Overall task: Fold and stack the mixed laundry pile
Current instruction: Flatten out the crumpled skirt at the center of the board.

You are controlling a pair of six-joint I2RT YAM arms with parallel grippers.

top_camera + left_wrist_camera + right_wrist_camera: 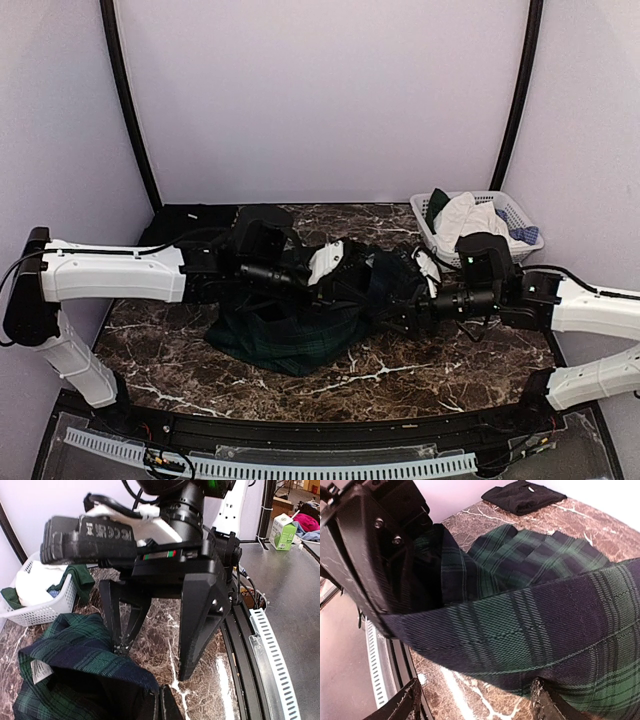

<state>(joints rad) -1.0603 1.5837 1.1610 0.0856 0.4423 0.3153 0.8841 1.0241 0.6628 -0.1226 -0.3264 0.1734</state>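
Note:
A dark green-and-navy tartan skirt (285, 335) lies bunched mid-table, one edge lifted between the two arms. My left gripper (330, 272) is shut on that lifted edge; in the left wrist view its fingers (162, 705) pinch the skirt (65, 650) at the hem. Facing it, my right gripper (400, 318) is open, fingers wide apart (152, 662). In the right wrist view the skirt's band (530, 625) stretches just above the open right gripper (475, 702), running to the left gripper (382, 615). A folded black cloth (195, 218) lies at the back left (522, 497).
A white slatted basket (525, 215) stands at the back right with a white garment (470, 220), a green piece and a bluish item (522, 235); the same basket (45, 612) appears in the left wrist view. Purple walls close three sides. A black rail (300, 430) edges the front.

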